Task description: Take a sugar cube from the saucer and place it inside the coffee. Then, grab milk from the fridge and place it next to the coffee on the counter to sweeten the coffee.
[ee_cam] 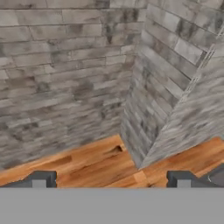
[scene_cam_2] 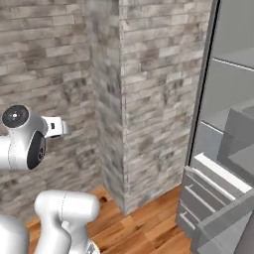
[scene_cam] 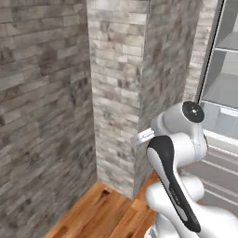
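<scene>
tool (ee_cam: 111, 179) spread wide, nothing between its tips, aimed at a grey brick wall corner (ee_cam: 135, 109) above the wooden floor (ee_cam: 100, 164). fridge (scene_cam_2: 223, 149) standing open off to the right, pale shelves and door racks showing.

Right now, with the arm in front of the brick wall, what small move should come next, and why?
Probably turn the base to the right, toward the fridge. It stands open at the right edge of both base views, while the gripper, fingertips wide apart and holding nothing, faces the brick wall and wooden floor.
</scene>
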Controlling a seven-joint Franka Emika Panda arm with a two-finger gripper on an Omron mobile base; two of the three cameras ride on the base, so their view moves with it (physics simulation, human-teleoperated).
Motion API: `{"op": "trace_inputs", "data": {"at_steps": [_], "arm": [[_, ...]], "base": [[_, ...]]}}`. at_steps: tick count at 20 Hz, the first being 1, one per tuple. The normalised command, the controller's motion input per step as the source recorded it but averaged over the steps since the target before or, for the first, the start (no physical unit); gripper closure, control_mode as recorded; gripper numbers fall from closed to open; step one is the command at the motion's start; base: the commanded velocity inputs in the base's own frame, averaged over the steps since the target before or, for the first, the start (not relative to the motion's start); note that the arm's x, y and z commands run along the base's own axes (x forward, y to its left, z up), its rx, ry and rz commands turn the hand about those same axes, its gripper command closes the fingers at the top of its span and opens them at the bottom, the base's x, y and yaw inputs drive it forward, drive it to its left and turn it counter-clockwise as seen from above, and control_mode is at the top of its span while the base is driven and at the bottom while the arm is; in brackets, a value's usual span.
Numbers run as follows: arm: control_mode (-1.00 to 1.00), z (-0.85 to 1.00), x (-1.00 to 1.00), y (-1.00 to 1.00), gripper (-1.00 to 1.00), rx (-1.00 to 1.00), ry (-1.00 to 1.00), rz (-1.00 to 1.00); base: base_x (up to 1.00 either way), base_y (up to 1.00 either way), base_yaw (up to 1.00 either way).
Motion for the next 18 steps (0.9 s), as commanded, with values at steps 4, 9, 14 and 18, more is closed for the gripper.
{"op": "trace_inputs", "data": {"at_steps": [4,9,14,18], "arm": [[1.0,0.0,0.0,0.0,-1.0,0.0,0.0,0.0],[1.0,0.0,0.0,0.0,-1.0,0.0,0.0,0.0],[1.0,0.0,0.0,0.0,-1.0,0.0,0.0,0.0],[1.0,0.0,0.0,0.0,-1.0,0.0,0.0,0.0]], "base": [[0.62,0.0,-0.71],[0.53,0.0,-0.74],[0.48,0.0,-0.74],[0.67,0.11,-0.67]]}}
